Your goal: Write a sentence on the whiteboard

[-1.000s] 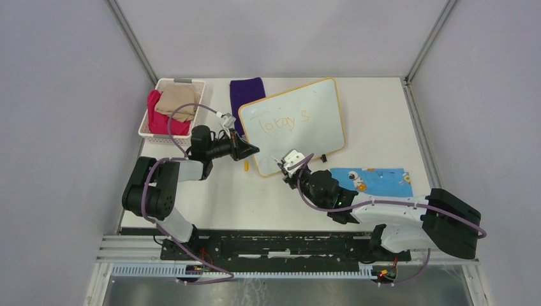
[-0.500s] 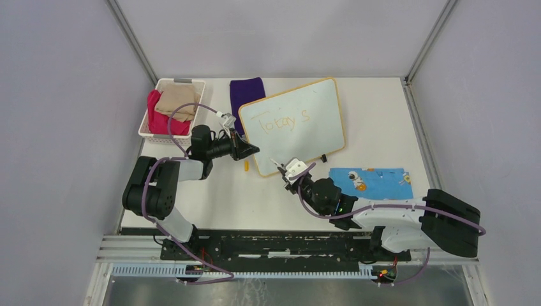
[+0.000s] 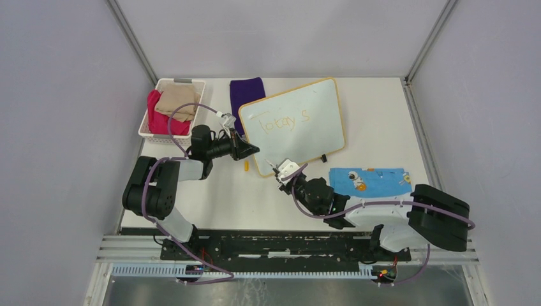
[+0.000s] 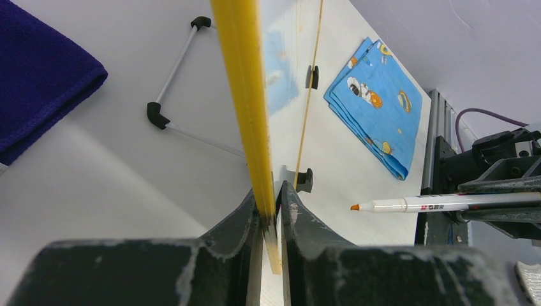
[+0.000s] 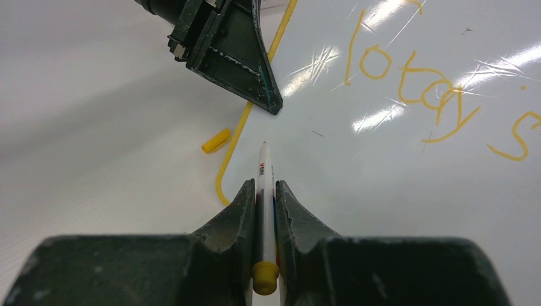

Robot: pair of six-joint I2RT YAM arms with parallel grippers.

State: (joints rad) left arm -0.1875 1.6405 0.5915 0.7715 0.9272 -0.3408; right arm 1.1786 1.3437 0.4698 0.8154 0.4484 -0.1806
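**benchrat:** So why is one arm just pinching the board? Looks idle to me.

**mk_two:** Nah, it's got a job. Going left to right: the basket [image 3: 164, 80] of folded cloths sits far left with a purple cloth [image 3: 245, 92] beside it, neither in play. Next comes the left gripper [image 3: 245, 150], fingers squeezed narrow on the yellow frame at the left edge of the whiteboard [image 3: 312, 124]. My guess is it's a clamp so the board doesn't skate around under pen pressure. The little yellow cap [image 3: 245, 167] lies on the table just near of it, parked out of the way.

**benchrat:** And where's the board pointing?

**mk_two:** It's mid-table, skewed. Its long axis runs from near-left to far-right, and the sentence [image 3: 281, 123] follows that line. Only "Today's" is down so far, with plenty of bare white below it for a second row.

**benchrat:** Right arm?

**mk_two:** The right gripper [image 5: 265, 185] is closed tight on the marker [image 5: 264, 166], barrel lying lengthwise between the fingers, tail plug toward the wrist and tip aimed far-left at the board's near-left corner. Can't tell whether the tip touches. I'd read that as lining up to start the lower line. The blue cloth [image 3: 376, 180] is near-right, apart from the board.
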